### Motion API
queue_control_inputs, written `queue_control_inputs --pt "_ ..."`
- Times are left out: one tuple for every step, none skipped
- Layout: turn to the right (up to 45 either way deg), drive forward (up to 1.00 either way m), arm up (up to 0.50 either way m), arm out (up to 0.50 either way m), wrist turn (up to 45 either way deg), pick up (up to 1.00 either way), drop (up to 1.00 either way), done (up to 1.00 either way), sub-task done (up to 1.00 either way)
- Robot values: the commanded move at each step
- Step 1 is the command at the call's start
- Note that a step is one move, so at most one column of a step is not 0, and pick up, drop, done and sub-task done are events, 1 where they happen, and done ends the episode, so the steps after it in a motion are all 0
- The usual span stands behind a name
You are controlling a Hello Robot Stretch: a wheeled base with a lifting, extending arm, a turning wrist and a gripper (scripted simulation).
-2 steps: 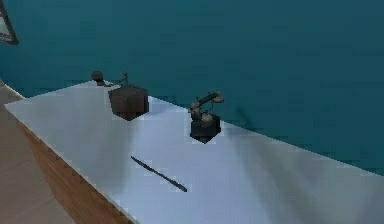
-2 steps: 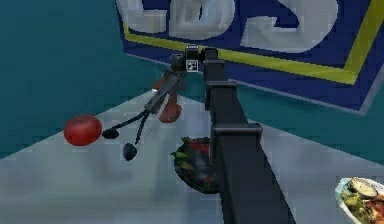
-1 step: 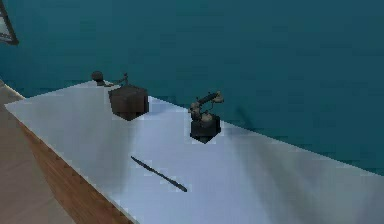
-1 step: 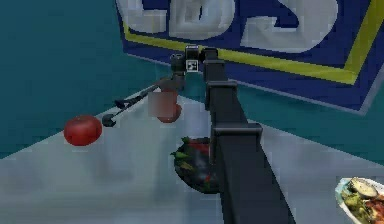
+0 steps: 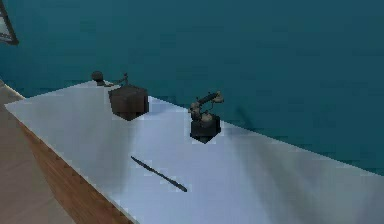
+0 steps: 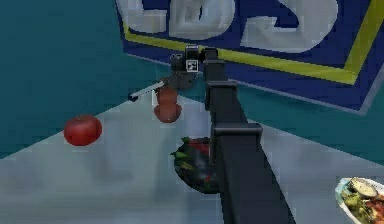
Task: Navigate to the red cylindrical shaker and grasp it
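Over on the arm side view, the arm (image 6: 238, 150) runs up as a dark square bar across the pale countertop (image 6: 120, 175), and at its far end sits one white marker square (image 6: 190, 63) with the gripper (image 6: 152, 91) reaching off to their left. And there it is: the red cylindrical shaker (image 6: 167, 104), upright on the countertop close to the teal wall (image 6: 60, 60), right at the gripper's dark body. Whether the two touch cannot be told, and with the shaker standing on the surface at that end, nor can it be told whether the gripper holds anything. How the fingers (image 6: 140, 95) stand cannot be made out either. Left of the shaker and well apart from it lies a round red fruit (image 6: 83, 129). Nearer in, against the arm's left side and partly hidden by it, sits a dark bowl (image 6: 190, 165) with green and red bits, and a plate (image 6: 362, 195) of food pokes in at the bottom right corner. High on the wall hangs a big blue poster (image 6: 330, 55) with pale letters and a yellow border. In the forward view, a pale worktop (image 5: 250, 175) with a wooden side carries a dark box with a crank (image 5: 128, 100), a small round thing (image 5: 97, 75) behind it, an old-style telephone (image 5: 205, 120) and a thin dark utensil (image 5: 158, 173) lying flat
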Motion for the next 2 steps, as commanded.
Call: queue_control_inputs --pt "0.0 0.00 0.00 0.00 24.0 0.00 0.00 0.00 0.00" --pt "0.0 0.00 0.00 0.00 0.0 1.00 0.00 0.00 0.00"
